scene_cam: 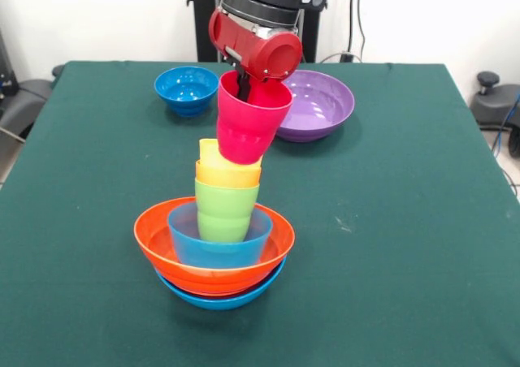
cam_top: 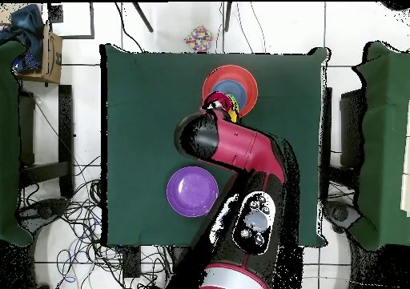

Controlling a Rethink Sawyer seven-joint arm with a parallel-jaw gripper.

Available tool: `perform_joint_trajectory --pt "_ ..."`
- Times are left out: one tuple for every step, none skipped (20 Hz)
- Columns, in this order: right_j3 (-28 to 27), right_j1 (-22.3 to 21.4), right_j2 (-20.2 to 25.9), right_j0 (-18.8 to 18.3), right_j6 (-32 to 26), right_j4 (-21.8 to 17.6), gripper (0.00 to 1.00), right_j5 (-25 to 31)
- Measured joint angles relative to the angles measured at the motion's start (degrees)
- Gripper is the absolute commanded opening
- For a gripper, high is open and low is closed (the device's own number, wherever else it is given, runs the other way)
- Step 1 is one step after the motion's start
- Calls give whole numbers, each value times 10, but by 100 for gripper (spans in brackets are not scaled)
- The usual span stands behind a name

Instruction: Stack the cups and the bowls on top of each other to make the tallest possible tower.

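Observation:
The tower stands at the near middle of the table in the front view. A large light-blue bowl (scene_cam: 219,300) is at its base, with a large orange bowl (scene_cam: 159,249) in it and a small light-blue bowl (scene_cam: 188,245) inside that. A green cup (scene_cam: 225,209), an orange cup (scene_cam: 227,174) and a yellow cup (scene_cam: 211,149) rise from it. My gripper (scene_cam: 244,87) is shut on the rim of the pink cup (scene_cam: 246,127), one finger inside. The pink cup hangs tilted, its base at the yellow cup's mouth. In the overhead view the arm covers most of the cups, but the orange bowl (cam_top: 244,79) and the small light-blue bowl in it show well.
A small dark-blue bowl (scene_cam: 186,88) sits at the far left of the green table (scene_cam: 406,221) in the front view. Right of the arm in the front view lies a large purple bowl (scene_cam: 321,103), seen from above as the purple bowl (cam_top: 192,191) beside the arm.

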Motion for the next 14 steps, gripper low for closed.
perform_joint_trajectory --pt "0 0 0 0 0 -1 0 0" --pt "0 0 0 0 0 -1 0 0" --pt "0 0 0 0 0 -1 0 2" --pt "0 0 0 0 0 -1 0 4" --pt "-1 -1 0 0 0 -1 0 7" --pt "-2 -1 0 0 0 -1 0 14" --pt "-3 -1 0 0 0 -1 0 21" --pt "-4 -1 0 0 0 -1 0 28" --pt "-5 -2 0 0 0 -1 0 36" --pt "-7 -2 0 0 0 -1 0 46" --pt "-9 -3 0 0 0 -1 0 55" --pt "-12 -4 0 0 0 -1 0 70" --pt "-14 -5 0 0 0 -1 0 82" --pt "-17 -6 0 0 0 -1 0 96"
